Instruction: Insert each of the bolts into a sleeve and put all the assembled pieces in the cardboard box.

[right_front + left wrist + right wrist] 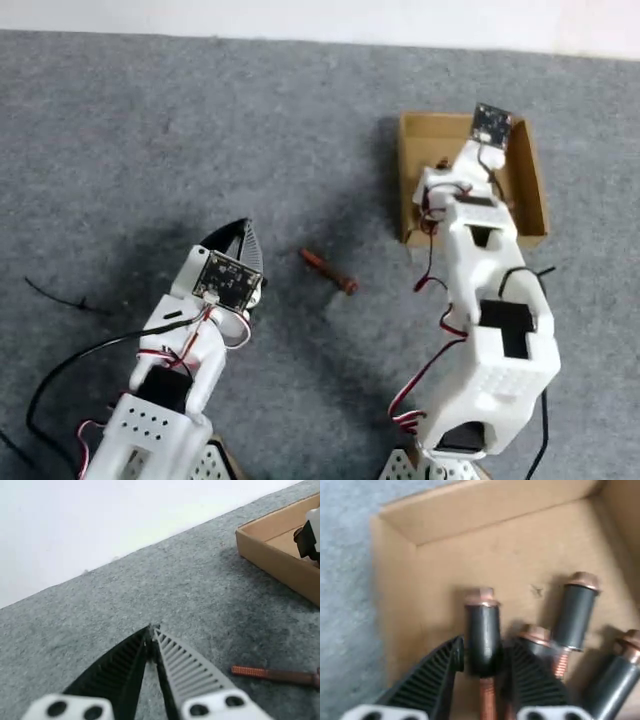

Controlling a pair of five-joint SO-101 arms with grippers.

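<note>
Closest to lens: left gripper [152, 630], fingers [187, 665] closed tip to tip. Hangs well above grey desk [150, 585]. Just beside it, flat on the desk: loose copper bolt [275, 674], bare, threaded end toward the left gripper, head toward the right arm. Lies between the two arms, well apart from cardboard box [470, 510].

Right gripper [486, 647] down inside the cardboard box. Its fingers [432, 677] open around an assembled piece [481, 610]: black sleeve [482, 637] with copper head on top, threaded end poking out below between the fingers. Roughly upright; contact with the box floor not discernible.

Three more assembled pieces [575, 612] on the box floor, near that one, each a black sleeve capped by a copper head, all tilted. One of them partly hidden behind a finger.

Black cable tie [60, 298] on the desk on the left arm's outer side, well apart from bolt and cardboard box.
</note>
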